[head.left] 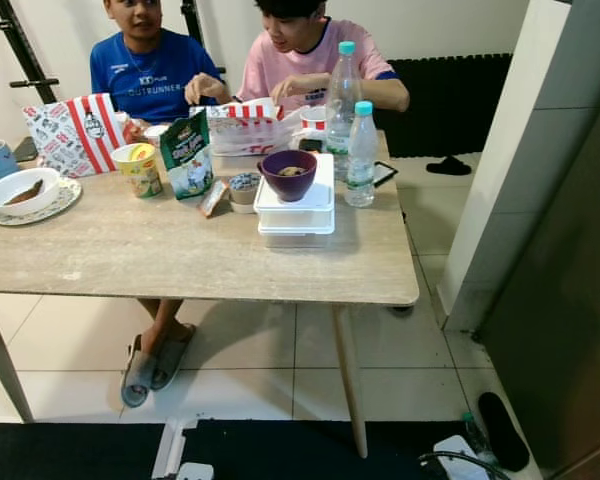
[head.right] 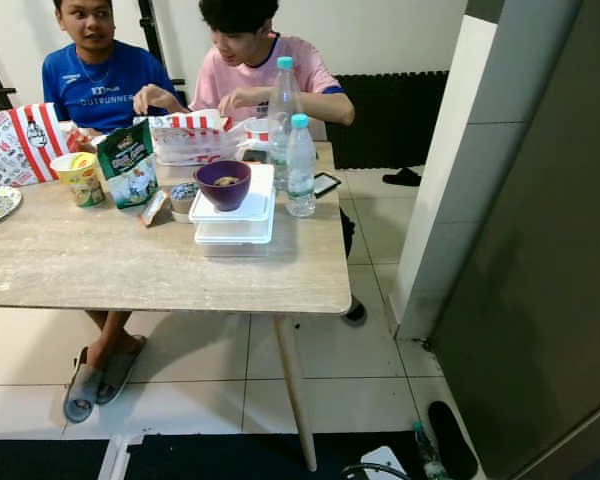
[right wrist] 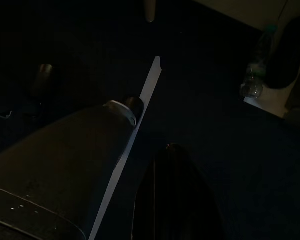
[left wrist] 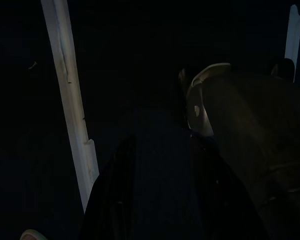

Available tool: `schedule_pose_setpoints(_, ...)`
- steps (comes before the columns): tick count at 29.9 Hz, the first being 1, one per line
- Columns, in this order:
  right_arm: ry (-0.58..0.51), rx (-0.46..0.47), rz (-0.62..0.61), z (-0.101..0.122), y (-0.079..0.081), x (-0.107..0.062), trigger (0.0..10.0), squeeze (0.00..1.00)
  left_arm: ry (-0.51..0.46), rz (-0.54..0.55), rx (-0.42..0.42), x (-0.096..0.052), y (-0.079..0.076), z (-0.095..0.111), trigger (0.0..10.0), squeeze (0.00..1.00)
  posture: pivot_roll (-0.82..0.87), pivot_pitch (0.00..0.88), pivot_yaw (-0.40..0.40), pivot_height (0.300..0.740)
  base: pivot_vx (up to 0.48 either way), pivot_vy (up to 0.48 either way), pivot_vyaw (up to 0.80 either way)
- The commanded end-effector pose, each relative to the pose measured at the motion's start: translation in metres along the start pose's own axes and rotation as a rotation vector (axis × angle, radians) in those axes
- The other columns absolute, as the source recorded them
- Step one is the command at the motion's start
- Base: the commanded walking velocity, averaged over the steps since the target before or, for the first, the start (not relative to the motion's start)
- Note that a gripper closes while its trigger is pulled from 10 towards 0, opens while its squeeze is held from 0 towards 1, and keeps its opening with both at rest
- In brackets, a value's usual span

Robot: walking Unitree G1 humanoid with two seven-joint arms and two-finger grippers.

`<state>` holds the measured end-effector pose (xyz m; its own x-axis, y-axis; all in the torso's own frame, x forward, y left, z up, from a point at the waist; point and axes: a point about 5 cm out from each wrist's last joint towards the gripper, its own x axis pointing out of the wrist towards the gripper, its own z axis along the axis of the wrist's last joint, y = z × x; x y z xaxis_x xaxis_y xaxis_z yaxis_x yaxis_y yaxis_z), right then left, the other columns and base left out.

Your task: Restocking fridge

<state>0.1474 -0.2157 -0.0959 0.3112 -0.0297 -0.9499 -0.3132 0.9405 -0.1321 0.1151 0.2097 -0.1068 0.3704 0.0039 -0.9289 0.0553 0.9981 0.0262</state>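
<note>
The purple bowl (head.left: 287,174) on stacked white boxes (head.left: 295,211) should be approached squarely; whether either hand is open cannot be told.

Purple bowl (head.left: 288,174) upright atop two stacked white containers (head.left: 296,212); two capped water bottles (head.left: 361,155) just beside.

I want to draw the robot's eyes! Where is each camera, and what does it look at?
Left eye, head: looks down at the table with the purple bowl.
Right eye, head: same table and bowl.
Left wrist: points at the dark floor past the left gripper.
Right wrist: dark floor, a bottle, the right gripper.
</note>
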Motion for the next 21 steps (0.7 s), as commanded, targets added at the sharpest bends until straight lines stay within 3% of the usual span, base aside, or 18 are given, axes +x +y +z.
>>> schedule_pose_setpoints(1, -0.015, -0.005, 0.005, 0.0034, 0.0012, 0.0002, 10.0, 0.0, 0.006, -0.002, 0.02, -0.0004, 0.0015, -0.0011, 10.0, 0.0, 0.01, 0.0, 0.036, 0.74, 0.27, 0.0, 0.0)
schedule_pose_setpoints(21, -0.015, -0.01, 0.006, 0.0036, 0.0012, 0.0002, 10.0, 0.0, 0.005, -0.003, 0.023, -0.0004, 0.0015, -0.0009, 10.0, 0.0, 0.01, 0.0, 0.036, 0.74, 0.27, 0.0, 0.0)
